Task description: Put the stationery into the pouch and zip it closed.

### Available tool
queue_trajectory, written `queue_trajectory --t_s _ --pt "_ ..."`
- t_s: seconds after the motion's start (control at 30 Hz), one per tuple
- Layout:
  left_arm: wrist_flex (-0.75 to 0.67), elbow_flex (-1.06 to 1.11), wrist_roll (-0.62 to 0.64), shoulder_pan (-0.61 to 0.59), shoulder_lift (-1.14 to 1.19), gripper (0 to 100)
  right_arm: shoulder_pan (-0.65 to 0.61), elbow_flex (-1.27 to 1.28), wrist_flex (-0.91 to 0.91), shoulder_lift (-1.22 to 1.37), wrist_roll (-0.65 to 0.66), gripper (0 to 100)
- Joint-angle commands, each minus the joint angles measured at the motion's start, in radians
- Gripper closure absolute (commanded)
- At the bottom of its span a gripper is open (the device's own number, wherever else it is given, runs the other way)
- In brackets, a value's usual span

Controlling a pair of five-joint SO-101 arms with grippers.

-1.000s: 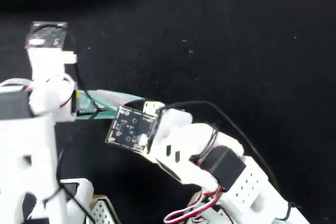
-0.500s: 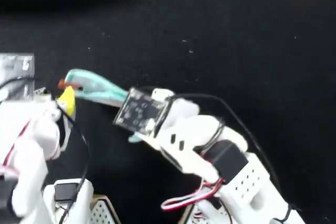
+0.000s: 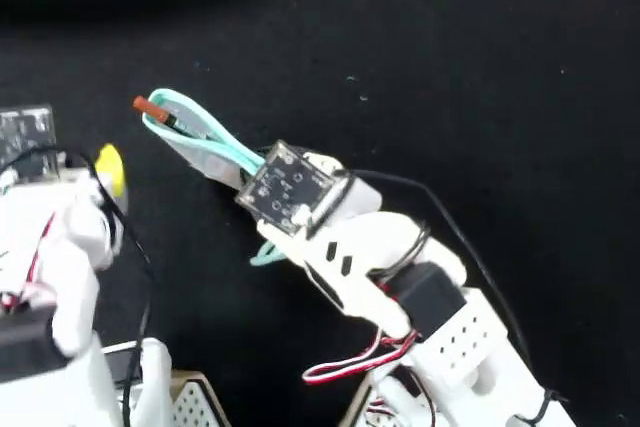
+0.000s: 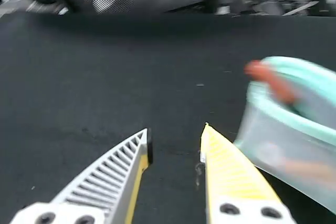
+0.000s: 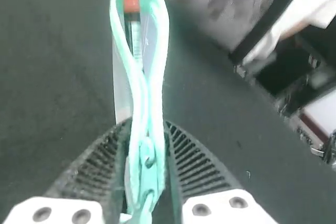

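Right gripper [image 5: 146, 124] is clamped on the pouch [image 3: 200, 147]. Its black fingers [image 5: 202, 174] press on both sides of the mint-green zip edge, with the pouch pinched edge-up between them.

High view: right arm [image 3: 400, 287] runs up from the lower right, with its gripper at centre-left of the frame. The pouch extends from it toward the upper left, over the black table [image 3: 450, 97]. Can't tell whether the pouch rests on the table or hangs clear.

The far end of the pouch gapes open. A red-tipped pen [image 3: 150, 107] pokes out of that mouth, and the rest of it sits inside behind the clear wall. Close to the right gripper the two zip edges lie together. A short mint tab [image 3: 265, 255] sticks out just below the gripper in the high view.

Left gripper [image 4: 176, 132] has its fingers apart with nothing between them; one is white and ribbed, one yellow. It sits at the left edge of the high view. Its yellow fingertip [image 3: 110, 169] is lower left of the pouch mouth, near but not touching.

In the left wrist view the open pouch end and the pen's red tip are just beside the yellow finger, on its outer side, not in the gap. Left arm [image 3: 60, 277] sits in the lower-left corner of the high view.
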Motion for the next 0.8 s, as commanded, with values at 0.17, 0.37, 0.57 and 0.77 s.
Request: queue_trajectory --t_s 0.17,0.37,0.57,0.77 --pt "-0.212 0.188 0.011 -0.058 -0.006 82 -0.011 -0.295 0.12 0.019 -0.048 98.6" --pt "-0.21 0.197 0.063 -0.024 -0.005 82 -0.008 -0.162 0.091 0.067 -0.04 98.6" --pt "-0.213 0.243 0.06 0.079 -0.005 82 0.129 0.068 -0.018 0.042 -0.005 98.6" --pt "-0.305 0.317 0.06 0.142 -0.005 82 0.152 0.094 0.107 -0.131 0.003 98.6"
